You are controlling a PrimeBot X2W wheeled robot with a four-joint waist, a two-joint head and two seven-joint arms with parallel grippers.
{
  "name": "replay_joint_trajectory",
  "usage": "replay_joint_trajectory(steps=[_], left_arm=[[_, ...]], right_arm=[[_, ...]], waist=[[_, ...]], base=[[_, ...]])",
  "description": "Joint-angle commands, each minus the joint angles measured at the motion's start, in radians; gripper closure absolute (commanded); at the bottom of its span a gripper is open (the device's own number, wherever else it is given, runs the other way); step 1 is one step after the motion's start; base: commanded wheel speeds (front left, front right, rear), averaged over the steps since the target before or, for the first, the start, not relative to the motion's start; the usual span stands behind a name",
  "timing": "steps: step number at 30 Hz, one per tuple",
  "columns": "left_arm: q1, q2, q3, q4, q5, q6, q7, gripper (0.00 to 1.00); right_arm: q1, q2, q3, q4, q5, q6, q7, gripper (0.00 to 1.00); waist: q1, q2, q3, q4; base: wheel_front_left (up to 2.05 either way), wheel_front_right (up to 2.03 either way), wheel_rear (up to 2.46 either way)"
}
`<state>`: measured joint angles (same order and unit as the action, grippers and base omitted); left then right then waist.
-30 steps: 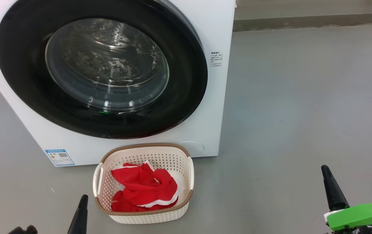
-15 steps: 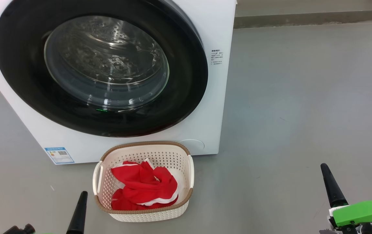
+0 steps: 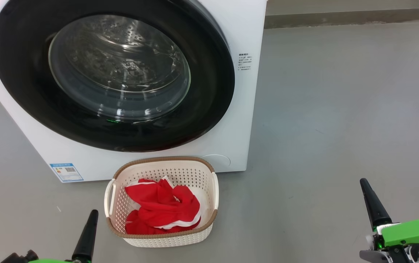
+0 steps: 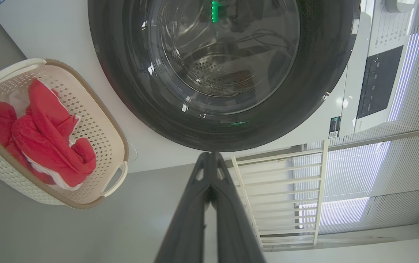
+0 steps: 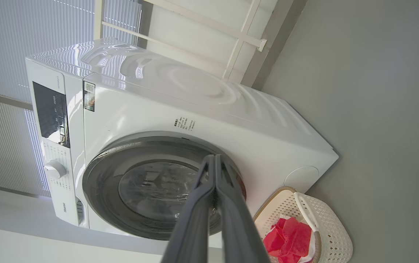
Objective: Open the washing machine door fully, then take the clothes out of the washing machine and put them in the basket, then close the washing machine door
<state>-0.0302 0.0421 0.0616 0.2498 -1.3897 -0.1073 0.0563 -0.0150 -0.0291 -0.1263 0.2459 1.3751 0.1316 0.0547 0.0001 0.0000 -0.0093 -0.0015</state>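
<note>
The white washing machine (image 3: 227, 120) stands at the upper left, its round black door (image 3: 23, 73) lying flat against the front, glass window (image 3: 118, 69) in the middle. Through the glass I see the bare steel drum. In front of it on the floor sits the cream basket (image 3: 165, 239) with the red clothes (image 3: 162, 210) inside. My left gripper (image 3: 92, 213) is shut, low at the basket's left, holding nothing. My right gripper (image 3: 363, 182) is shut and empty, far off to the right. The wrist views show each pair of fingers (image 4: 209, 160) (image 5: 214, 160) pressed together, pointing at the door (image 4: 315, 91) (image 5: 99, 171).
Bare grey floor (image 3: 341, 109) spreads to the right of the machine, bounded at the back by a low wall skirting (image 3: 352, 16). A white railing (image 4: 282, 190) and window blinds (image 4: 414, 109) stand beside and behind the machine. The control panel and dial (image 5: 54, 170) sit on the machine's front.
The whole head picture has slid slightly as the camera moved. Both grippers stay shut and low; the right one has crept a little up the picture. Door, basket and clothes have not moved.
</note>
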Motion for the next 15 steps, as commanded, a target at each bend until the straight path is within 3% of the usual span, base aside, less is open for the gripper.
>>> replay_joint_trajectory(steps=[1,15], left_arm=[[-0.05,0.008,0.033,-0.018,-0.028,-0.011,0.009,1.0],[-0.075,0.008,0.05,-0.006,-0.197,-0.022,0.052,1.0]], right_arm=[[-0.06,-0.017,0.012,-0.022,0.03,0.0,0.009,1.0],[-0.089,-0.021,0.012,-0.004,0.211,-0.001,0.053,1.0]], waist=[[0.0,0.0,0.001,0.0],[0.0,0.0,0.011,0.001]], base=[[0.0,0.0,0.0],[0.0,0.0,0.0]])
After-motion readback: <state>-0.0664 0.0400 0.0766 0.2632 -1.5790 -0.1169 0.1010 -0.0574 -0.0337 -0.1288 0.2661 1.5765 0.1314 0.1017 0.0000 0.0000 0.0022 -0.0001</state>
